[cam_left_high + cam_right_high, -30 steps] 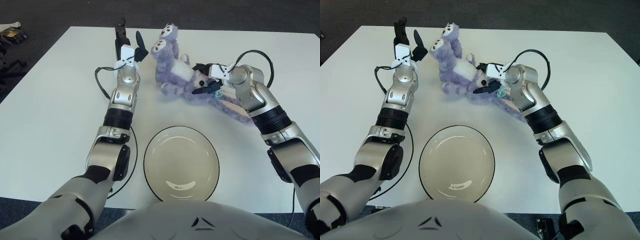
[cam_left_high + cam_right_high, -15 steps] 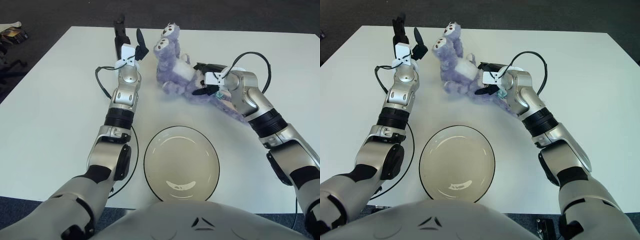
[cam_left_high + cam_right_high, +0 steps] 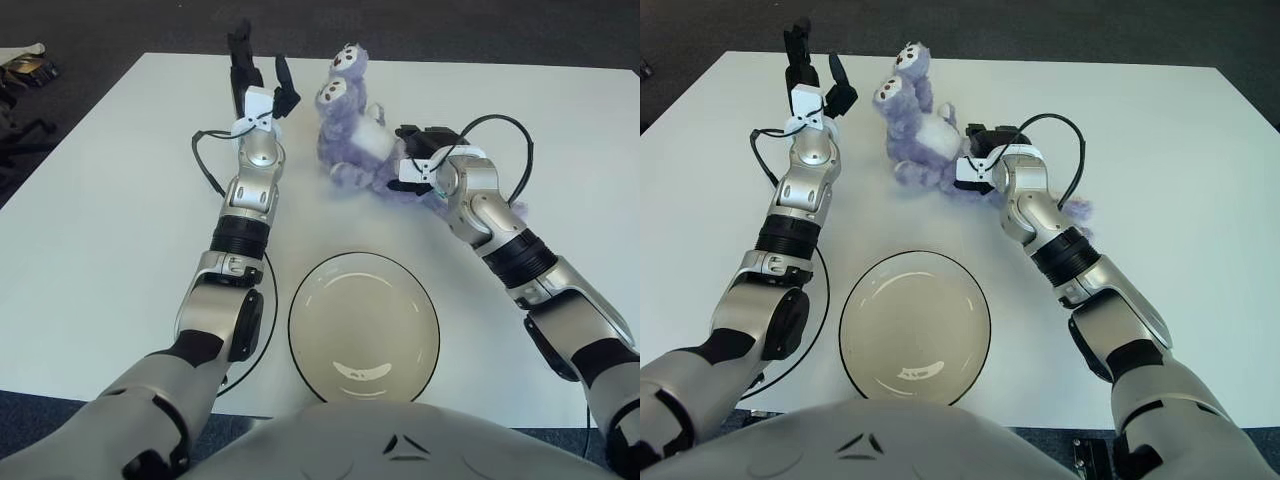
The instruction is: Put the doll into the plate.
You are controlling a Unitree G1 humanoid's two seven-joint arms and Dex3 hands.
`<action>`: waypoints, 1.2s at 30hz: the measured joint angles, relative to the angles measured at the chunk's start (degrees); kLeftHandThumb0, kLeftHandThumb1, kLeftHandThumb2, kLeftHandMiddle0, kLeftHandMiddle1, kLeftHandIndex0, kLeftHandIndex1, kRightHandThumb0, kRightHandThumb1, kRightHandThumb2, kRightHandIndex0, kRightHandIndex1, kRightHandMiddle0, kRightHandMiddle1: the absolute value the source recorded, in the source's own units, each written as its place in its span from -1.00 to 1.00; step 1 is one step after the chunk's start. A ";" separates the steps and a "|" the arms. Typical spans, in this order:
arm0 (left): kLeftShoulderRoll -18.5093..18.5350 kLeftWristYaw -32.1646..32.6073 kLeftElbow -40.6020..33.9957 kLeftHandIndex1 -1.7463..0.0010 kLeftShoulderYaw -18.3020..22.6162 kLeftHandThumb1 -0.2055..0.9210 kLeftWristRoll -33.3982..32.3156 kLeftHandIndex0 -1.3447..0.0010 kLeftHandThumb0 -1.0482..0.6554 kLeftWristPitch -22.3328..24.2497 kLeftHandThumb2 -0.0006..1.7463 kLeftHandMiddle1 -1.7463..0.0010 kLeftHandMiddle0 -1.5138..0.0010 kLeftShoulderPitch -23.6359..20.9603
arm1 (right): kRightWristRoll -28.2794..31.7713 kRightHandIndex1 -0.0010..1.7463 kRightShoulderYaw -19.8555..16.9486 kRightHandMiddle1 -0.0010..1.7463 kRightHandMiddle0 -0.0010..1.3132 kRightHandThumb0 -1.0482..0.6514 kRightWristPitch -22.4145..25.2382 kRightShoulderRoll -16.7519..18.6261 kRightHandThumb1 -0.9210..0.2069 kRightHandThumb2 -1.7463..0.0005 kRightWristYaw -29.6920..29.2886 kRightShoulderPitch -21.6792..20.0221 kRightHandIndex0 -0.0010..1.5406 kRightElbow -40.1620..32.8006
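A purple plush doll (image 3: pixel 350 115) with a white belly lies at the far middle of the white table (image 3: pixel 100 220), its feet pointing away from me. My right hand (image 3: pixel 413 152) is at the doll's lower right side, black fingers spread against its fur. Part of the doll's ears (image 3: pixel 512 210) shows behind my right forearm. An empty cream plate with a dark rim (image 3: pixel 363 310) sits near the front edge, well below the doll. My left hand (image 3: pixel 258 78) is held up to the left of the doll's feet, fingers spread, apart from it.
A black cable (image 3: pixel 205 172) loops beside my left forearm and curves down near the plate's left side. Dark carpet surrounds the table, with small objects (image 3: pixel 25 68) on the floor at the far left.
My right hand has moved left and closed in on the doll's head. The doll has shifted slightly right and turned more upright. My left hand has lifted slightly.
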 measured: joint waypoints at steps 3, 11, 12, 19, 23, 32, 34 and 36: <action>0.67 -0.01 0.46 0.46 -0.07 1.00 0.35 1.00 -0.91 -0.64 0.10 0.95 0.91 0.00 | -0.75 -0.99 0.28 -0.81 -1.00 -0.64 -0.34 0.34 -0.33 0.14 -1.03 0.28 -0.98 0.35; 1.65 0.00 1.19 0.49 -0.70 1.00 1.57 1.00 -0.87 -0.98 0.14 0.95 0.93 0.04 | -1.26 -0.29 0.34 -0.48 -1.00 -0.54 -0.86 0.99 -0.16 0.08 -3.94 0.72 -0.99 1.60; 1.64 -0.01 1.17 0.49 -0.75 1.00 1.57 1.00 -0.88 -1.04 0.14 0.95 0.93 0.05 | -1.36 -0.21 0.34 -0.41 -1.00 -0.51 -0.97 1.01 -0.12 0.05 -4.29 0.76 -0.99 1.70; 1.35 -0.03 0.90 0.45 -0.64 1.00 1.15 1.00 -0.92 -1.05 0.12 0.93 0.90 0.09 | -1.74 0.50 0.04 0.38 -1.00 -0.25 -1.81 1.24 0.28 -0.24 -7.78 1.80 -1.00 1.93; 0.88 -0.03 0.46 0.42 -0.21 1.00 0.32 1.00 -0.93 -0.88 0.10 0.93 0.93 0.10 | -1.66 0.76 -0.77 0.81 -1.00 0.11 -1.97 1.79 0.47 -0.50 -9.71 2.65 -1.00 1.90; 0.08 0.03 0.24 0.42 0.10 1.00 -0.27 1.00 -0.92 -0.88 0.09 0.92 0.92 0.10 | -0.40 0.99 -3.28 0.99 -0.77 0.49 -3.54 2.90 0.32 -0.64 -13.58 3.85 -0.82 2.21; 0.09 0.10 0.25 0.43 0.10 1.00 -0.20 1.00 -0.92 -0.89 0.09 0.90 0.89 0.12 | 0.35 1.00 -4.02 1.00 -0.51 0.64 -4.50 2.94 0.06 -0.47 -14.58 4.32 -0.54 2.34; 0.14 0.25 0.25 0.44 0.10 1.00 -0.11 1.00 -0.92 -0.90 0.09 0.89 0.87 0.16 | 1.14 1.00 -4.75 1.00 -0.32 0.70 -5.29 2.95 0.03 -0.45 -15.13 4.64 -0.41 2.47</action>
